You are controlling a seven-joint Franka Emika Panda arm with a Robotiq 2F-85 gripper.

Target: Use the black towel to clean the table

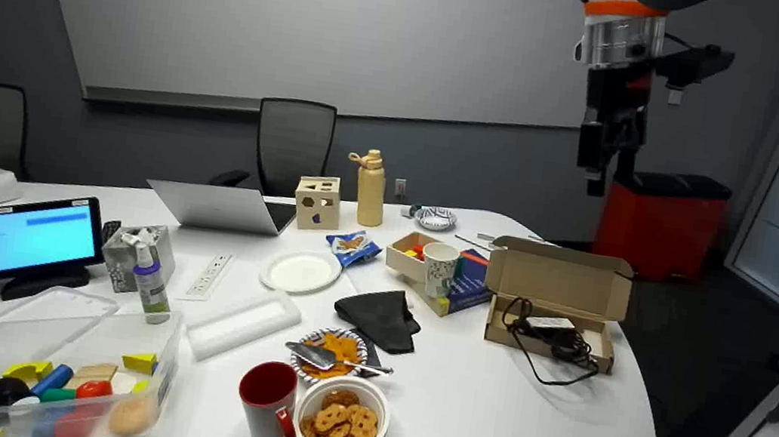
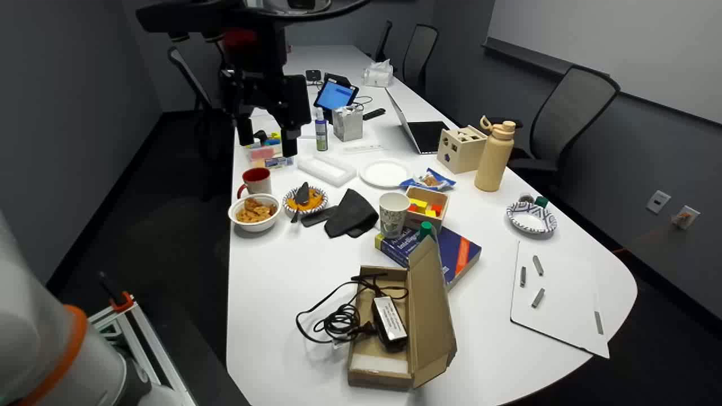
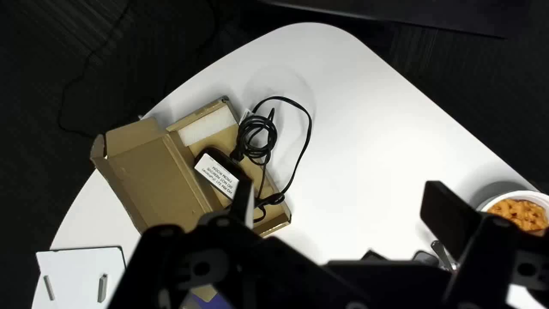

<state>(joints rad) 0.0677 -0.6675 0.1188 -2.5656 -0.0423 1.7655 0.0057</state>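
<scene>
"How are the jaws standing?"

"Spread wide. My wrist view has a broad gap across them, and through it I'm looking down at the table (image 3: 351, 171)."

"How high are you holding them?"

"Well above the table. I see them hanging there in both exterior views."

"And the black towel (image 2: 351, 214)?"

"Lying on the table, loosely folded, well apart from the jaws. In an exterior view I find it between a patterned bowl (image 2: 312, 213) of orange snacks (image 2: 316, 202) and a paper cup (image 2: 393, 217)."

"Can you make it out from the wrist?"

"I can't tell. Some dark bits (image 3: 372, 256) show past the jaws, too cut off to name. What I do see clearly is an open cardboard box (image 3: 158, 184), its black cable (image 3: 274, 198) looping out onto the table."
</scene>
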